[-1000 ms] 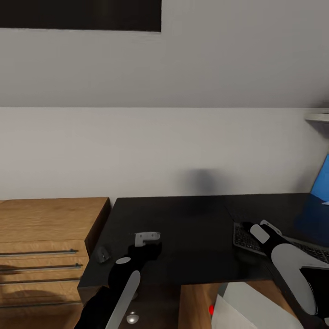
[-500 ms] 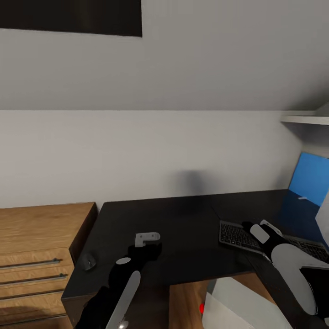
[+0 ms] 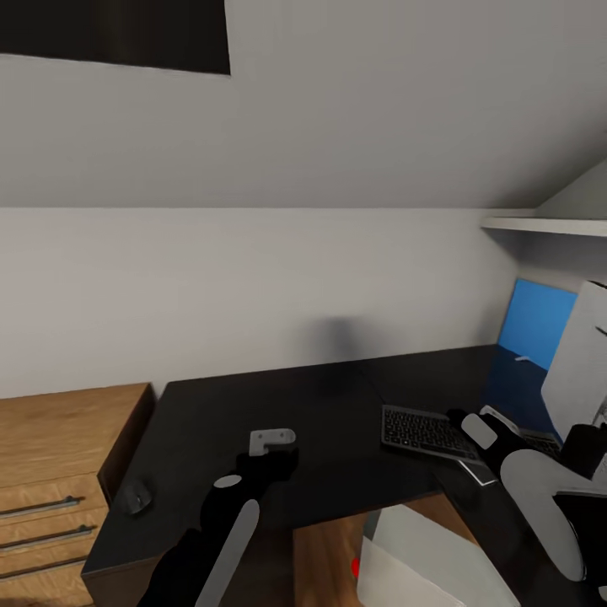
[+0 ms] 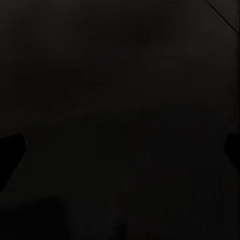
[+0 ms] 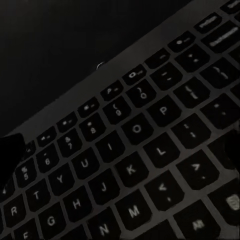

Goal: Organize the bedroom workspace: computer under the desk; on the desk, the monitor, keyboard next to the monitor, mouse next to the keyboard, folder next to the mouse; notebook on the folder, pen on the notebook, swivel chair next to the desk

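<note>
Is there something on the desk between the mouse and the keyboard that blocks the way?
Nothing visible blocks it. The mouse lies at the desk's left end, the keyboard far to its right. Between them is bare black top; only the left claw hangs above that stretch.

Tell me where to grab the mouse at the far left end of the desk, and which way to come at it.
Likely best: take the mouse across its two long flanks, coming straight down from above with the left tool. It is small, rounded and low, lying flat on the desk by the left edge, so only the sides offer purchase.
</note>
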Tool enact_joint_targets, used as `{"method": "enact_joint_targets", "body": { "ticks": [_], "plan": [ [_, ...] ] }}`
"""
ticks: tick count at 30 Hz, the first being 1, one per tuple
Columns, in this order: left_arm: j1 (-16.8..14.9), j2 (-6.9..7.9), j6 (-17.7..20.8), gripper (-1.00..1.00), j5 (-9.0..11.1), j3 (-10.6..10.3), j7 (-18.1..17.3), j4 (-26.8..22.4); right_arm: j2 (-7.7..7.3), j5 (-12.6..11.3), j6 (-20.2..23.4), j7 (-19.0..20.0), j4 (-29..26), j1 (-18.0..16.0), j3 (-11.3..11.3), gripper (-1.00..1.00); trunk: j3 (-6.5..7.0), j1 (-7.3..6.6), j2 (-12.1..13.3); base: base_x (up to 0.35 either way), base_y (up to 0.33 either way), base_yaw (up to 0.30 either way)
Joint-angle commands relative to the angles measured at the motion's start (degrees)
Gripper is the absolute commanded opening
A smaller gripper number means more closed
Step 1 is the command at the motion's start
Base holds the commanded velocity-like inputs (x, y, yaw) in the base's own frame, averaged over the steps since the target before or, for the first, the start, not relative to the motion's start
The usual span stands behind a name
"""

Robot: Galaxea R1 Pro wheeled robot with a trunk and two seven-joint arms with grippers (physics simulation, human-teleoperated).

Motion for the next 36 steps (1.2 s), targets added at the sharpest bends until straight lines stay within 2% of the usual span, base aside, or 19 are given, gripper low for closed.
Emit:
{"method": "enact_joint_targets", "body": {
  "ticks": [1, 16, 24, 36],
  "plan": [
    [-0.05, 0.01, 0.13, 1.00, 0.61, -0.07, 0.55, -0.07, -0.01, 0.01, 0.42, -0.29, -0.15, -0.02, 0.04, 1.00, -0.04, 0.00, -0.04, 0.000, 0.000, -0.105],
    [-0.05, 0.01, 0.10, 1.00, 0.61, -0.07, 0.55, -0.07, -0.01, 0.06, 0.33, -0.25, -0.12, -0.03, 0.13, 1.00, 0.03, 0.00, -0.04, 0.001, 0.000, -0.017],
    [-0.05, 0.01, 0.08, 1.00, 0.61, -0.10, 0.47, -0.07, -0.01, 0.05, 0.38, -0.40, -0.23, -0.02, 0.12, 1.00, 0.03, 0.00, -0.04, 0.171, 0.000, 0.000],
    [-0.05, 0.01, 0.11, 1.00, 0.61, -0.10, 0.47, -0.07, -0.01, 0.10, 0.42, -0.44, -0.24, -0.02, 0.04, 1.00, -0.28, 0.00, -0.04, 0.012, 0.000, 0.000]
  ]
}}
